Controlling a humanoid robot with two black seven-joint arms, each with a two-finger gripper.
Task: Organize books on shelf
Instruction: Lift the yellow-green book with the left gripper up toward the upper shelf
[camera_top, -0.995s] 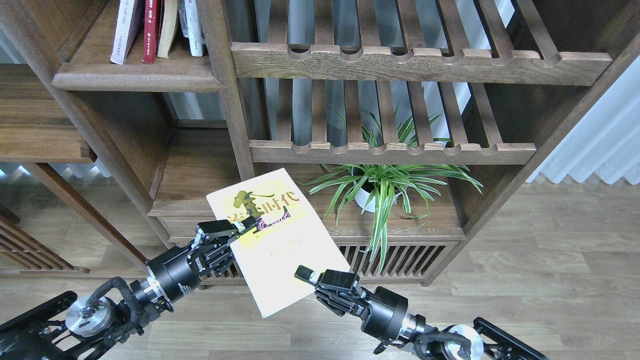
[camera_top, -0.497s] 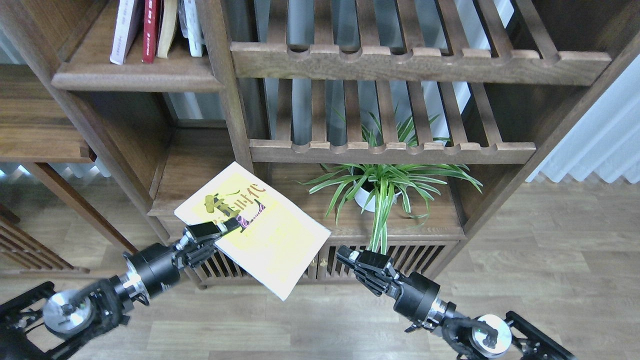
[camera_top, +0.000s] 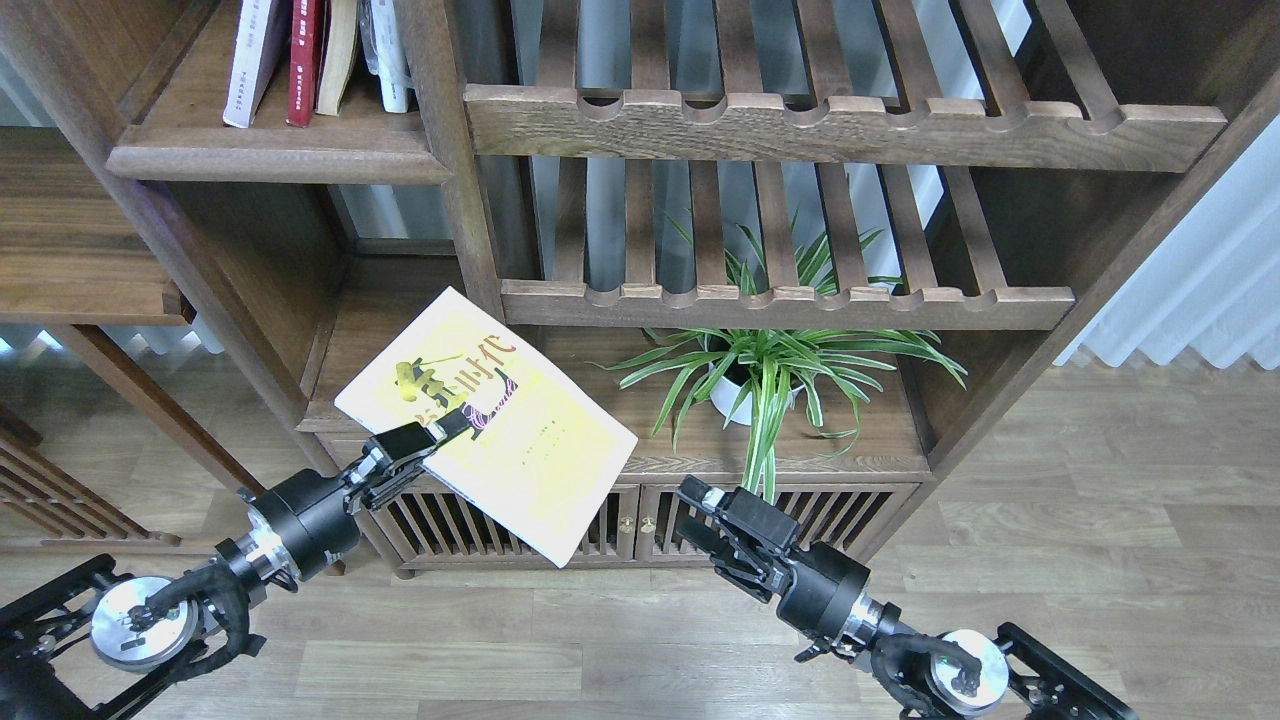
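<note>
A yellow-green book (camera_top: 530, 460) with orange-brown Chinese characters hangs tilted in front of the low cabinet, its top corner near the upright post. My left gripper (camera_top: 450, 425) is shut on its left edge, by the title. My right gripper (camera_top: 712, 505) stands open to the book's lower right, apart from it and holding nothing. The shelf (camera_top: 270, 160), a solid dark-brown board with a thick rounded front edge, is at the top left. On it stand a whitish book (camera_top: 245, 60), a dark red book (camera_top: 303, 55) and a cream book (camera_top: 338, 55), with another white one beside them.
Two slatted racks (camera_top: 840, 125) with scalloped rails fill the upper right. A potted spider plant (camera_top: 765, 375) stands on the cabinet top (camera_top: 880, 455), above the slatted doors (camera_top: 650, 525). A vertical post (camera_top: 455, 180) separates the shelf from the racks. White curtain (camera_top: 1200, 290) at right.
My right gripper has left the book's lower edge and drawn back to the right. My left gripper has carried the book to the left, turning it flatter.
</note>
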